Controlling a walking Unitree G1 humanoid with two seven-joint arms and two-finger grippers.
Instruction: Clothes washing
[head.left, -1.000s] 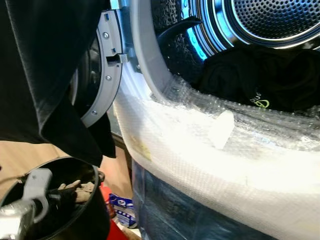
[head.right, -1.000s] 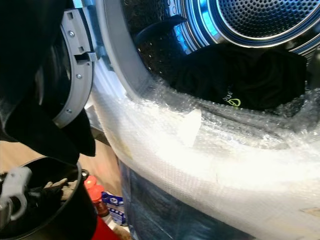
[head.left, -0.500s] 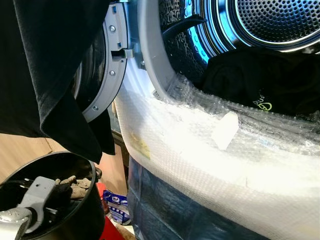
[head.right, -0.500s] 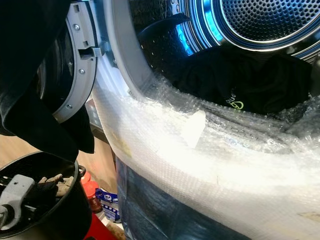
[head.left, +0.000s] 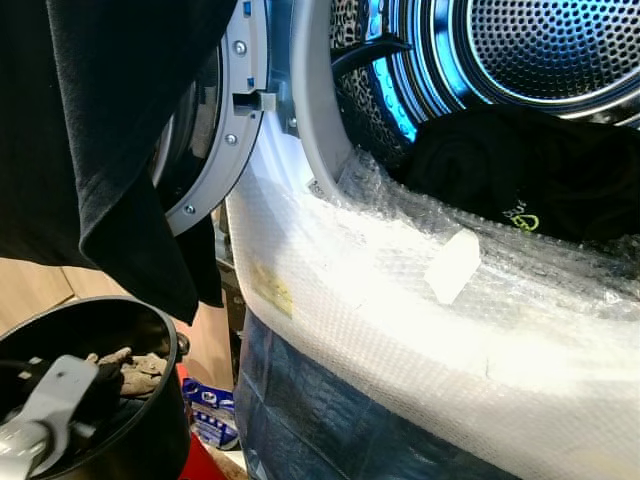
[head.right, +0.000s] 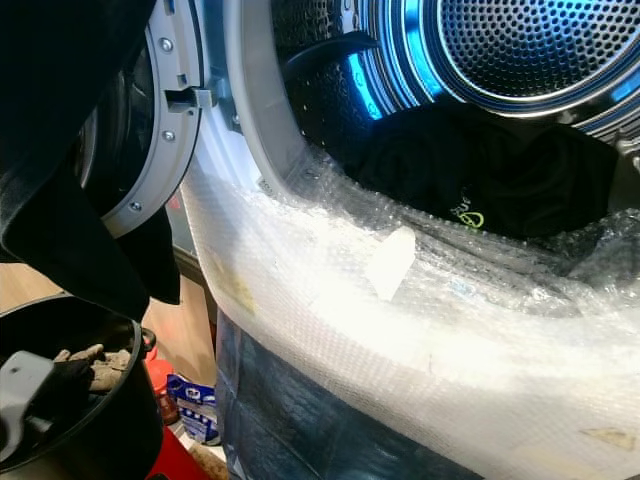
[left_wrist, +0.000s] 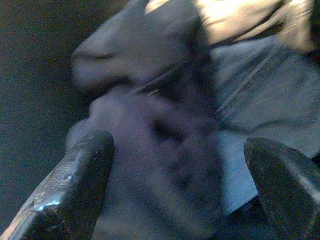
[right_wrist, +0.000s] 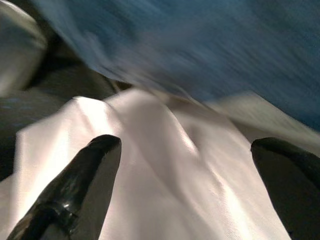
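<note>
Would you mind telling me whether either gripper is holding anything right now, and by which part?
Nothing is held. The left gripper is open over clothes in the black bin; the right gripper is open above white fabric.

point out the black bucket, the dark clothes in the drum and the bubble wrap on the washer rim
black bucket (head.left: 150, 318), left eye view, upper rim
dark clothes (head.left: 500, 170), left eye view, middle of the pile
bubble wrap (head.right: 330, 290), right eye view, bright front face

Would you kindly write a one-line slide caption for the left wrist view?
Open left gripper, two black fingers spread, poised over rumpled dark and grey clothes in dim light.
</note>
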